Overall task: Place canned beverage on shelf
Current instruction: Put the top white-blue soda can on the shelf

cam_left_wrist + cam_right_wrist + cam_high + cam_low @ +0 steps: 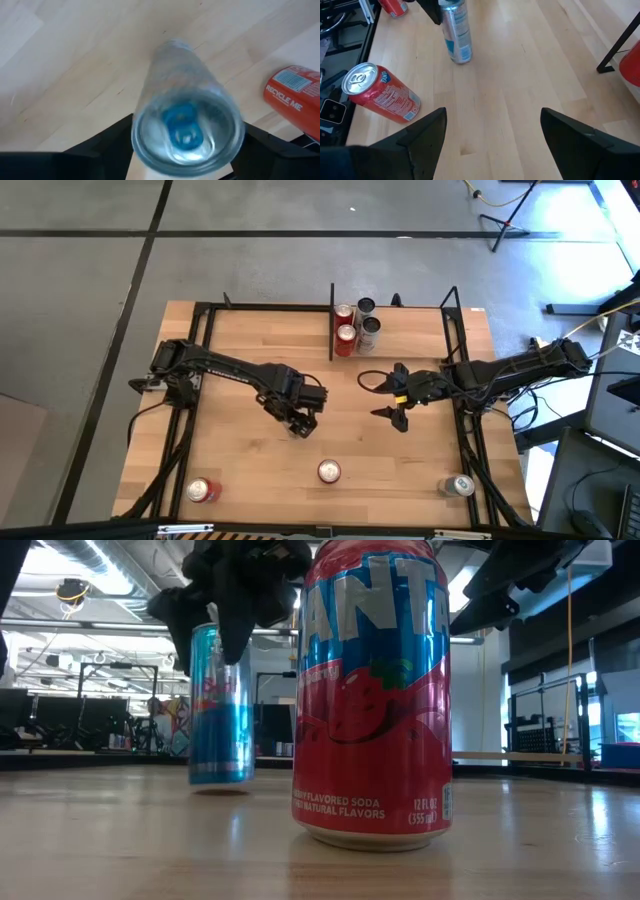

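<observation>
A slim blue can [220, 720] stands upright on the wooden table near its middle and also shows in the right wrist view [457, 35]. My left gripper [299, 423] points down over it, with one finger on each side of the can's top [187, 125]. My right gripper [398, 402] hangs open above the table to the can's right, with nothing between its fingers [492, 130]. The shelf [410, 330] runs along the table's far edge. Two red cans [345, 335] and two dark-topped cans [368, 320] stand on it beside its upright panel. My left gripper comes at the blue can from above, its fingers [112, 142] pointing down on two opposite sides of the can's upper part [150, 85]. The can's rim hides the place where they would meet it, so I cannot tell whether they touch. The can's base rests on the table.
A red Fanta can [370, 690] stands upright near the front edge, between the arms [329, 471]. A second red can [203, 491] sits near the front left corner and a silver can [460, 486] near the front right. Black frame rails [195, 380] run along both sides.
</observation>
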You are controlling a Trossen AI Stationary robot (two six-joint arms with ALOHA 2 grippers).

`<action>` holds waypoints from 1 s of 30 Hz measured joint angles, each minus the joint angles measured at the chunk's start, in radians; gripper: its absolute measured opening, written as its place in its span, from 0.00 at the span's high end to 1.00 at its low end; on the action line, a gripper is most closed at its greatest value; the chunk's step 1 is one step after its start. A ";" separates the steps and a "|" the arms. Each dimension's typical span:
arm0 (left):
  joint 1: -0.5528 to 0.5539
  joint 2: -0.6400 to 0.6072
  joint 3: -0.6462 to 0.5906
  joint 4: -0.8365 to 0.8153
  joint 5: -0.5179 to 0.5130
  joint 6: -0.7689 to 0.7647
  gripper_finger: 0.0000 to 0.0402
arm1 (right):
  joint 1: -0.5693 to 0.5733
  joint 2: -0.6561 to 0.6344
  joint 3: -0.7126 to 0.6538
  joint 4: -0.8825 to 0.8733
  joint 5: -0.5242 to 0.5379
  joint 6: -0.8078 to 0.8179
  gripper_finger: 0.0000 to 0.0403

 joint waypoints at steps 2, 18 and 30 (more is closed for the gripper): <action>0.000 0.000 0.000 0.005 0.000 0.004 0.32 | 0.000 0.000 0.000 0.000 0.000 -0.002 0.23; -0.118 -0.224 -0.007 -0.025 -0.112 0.239 0.31 | 0.000 0.064 0.000 0.143 -0.019 -0.058 0.23; -0.280 -0.581 -0.450 0.196 -0.214 0.209 0.35 | -0.001 0.378 0.140 0.425 -0.046 -0.084 0.23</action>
